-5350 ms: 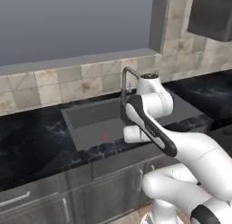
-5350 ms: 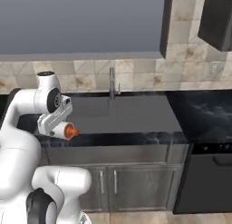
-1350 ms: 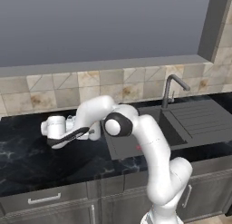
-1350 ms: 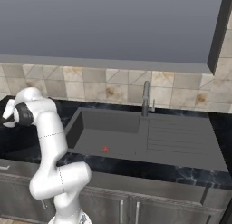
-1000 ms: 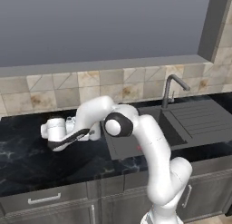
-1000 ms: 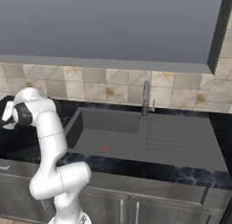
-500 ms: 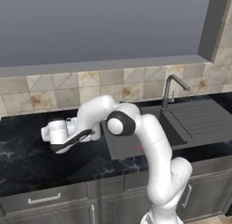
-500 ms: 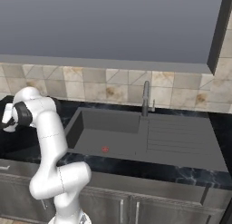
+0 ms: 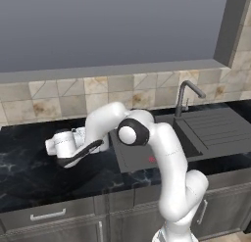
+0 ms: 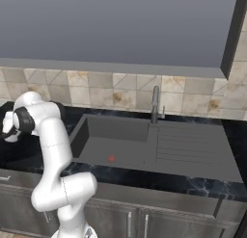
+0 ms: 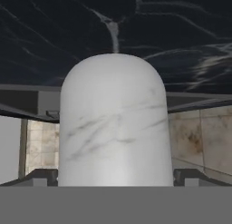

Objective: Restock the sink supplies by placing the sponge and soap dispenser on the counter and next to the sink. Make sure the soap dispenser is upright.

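Lower by a shade, that's where my gripper [image 11: 115, 180] sits compared with a second and a half back, eased down toward the black slab while the base views hold steady. Closest in, my fingertips [image 11: 43, 177] stand spread wide on either side, and I read a sliver of gap between each of them and the white body, so I call myself open, not clamping. Right between them is the soap dispenser [image 11: 115, 123], its pale veined barrel set crosswise to my line of reach. From here I can't tell whether it stands true upright, and that's the thing the next move hangs on: if it is seated on its base I can back straight out along my line of reach; if it leans, I should close again and right it. Beyond it lies the counter [image 11: 181, 28], then the tiled backsplash [image 11: 195, 141]. From the left base camera the sink [image 9: 147, 155] lies off to my right, near, with its faucet [image 9: 188, 91] farther still.
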### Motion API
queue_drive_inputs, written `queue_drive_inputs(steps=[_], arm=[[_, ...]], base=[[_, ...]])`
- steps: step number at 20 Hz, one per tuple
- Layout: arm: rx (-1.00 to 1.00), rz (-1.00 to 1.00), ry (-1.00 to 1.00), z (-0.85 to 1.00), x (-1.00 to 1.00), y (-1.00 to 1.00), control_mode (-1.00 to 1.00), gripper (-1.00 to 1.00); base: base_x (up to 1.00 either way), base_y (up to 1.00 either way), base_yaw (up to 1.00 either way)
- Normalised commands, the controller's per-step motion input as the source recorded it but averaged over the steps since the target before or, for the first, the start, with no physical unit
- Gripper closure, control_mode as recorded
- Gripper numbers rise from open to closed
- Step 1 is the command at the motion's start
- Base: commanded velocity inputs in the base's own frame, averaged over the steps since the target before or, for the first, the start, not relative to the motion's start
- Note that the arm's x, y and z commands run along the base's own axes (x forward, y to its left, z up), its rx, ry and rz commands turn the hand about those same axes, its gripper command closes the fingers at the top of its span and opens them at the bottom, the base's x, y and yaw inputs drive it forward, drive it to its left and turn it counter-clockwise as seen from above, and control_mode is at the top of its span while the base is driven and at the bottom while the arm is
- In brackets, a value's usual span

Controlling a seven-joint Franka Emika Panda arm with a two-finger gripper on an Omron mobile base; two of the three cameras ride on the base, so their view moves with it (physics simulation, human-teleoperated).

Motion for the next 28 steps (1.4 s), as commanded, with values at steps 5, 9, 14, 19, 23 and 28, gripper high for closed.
queue_drive_inputs(steps=[5, 9, 14, 19, 23, 28], arm=[[0.00, 0.07, 0.00, -0.05, 0.00, 0.00, -1.00, -1.00], [0.00, 0.07, 0.00, -0.08, 0.00, 0.00, -1.00, -1.00], [0.00, 0.05, 0.00, -0.10, 0.00, 0.00, -1.00, -1.00], [0.02, 0.02, 0.00, -0.22, 0.00, 0.00, -1.00, -1.00], [0.07, 0.03, -0.01, -0.25, -0.01, 0.06, -1.00, -1.00], [0.06, 0.01, 0.00, -0.19, -0.02, 0.13, -1.00, -1.00]], base=[[0.00, 0.00, 0.00], [0.00, 0.00, 0.00], [0.00, 0.00, 0.00], [0.00, 0.00, 0.00], [0.00, 0.00, 0.00], [0.00, 0.00, 0.00]])
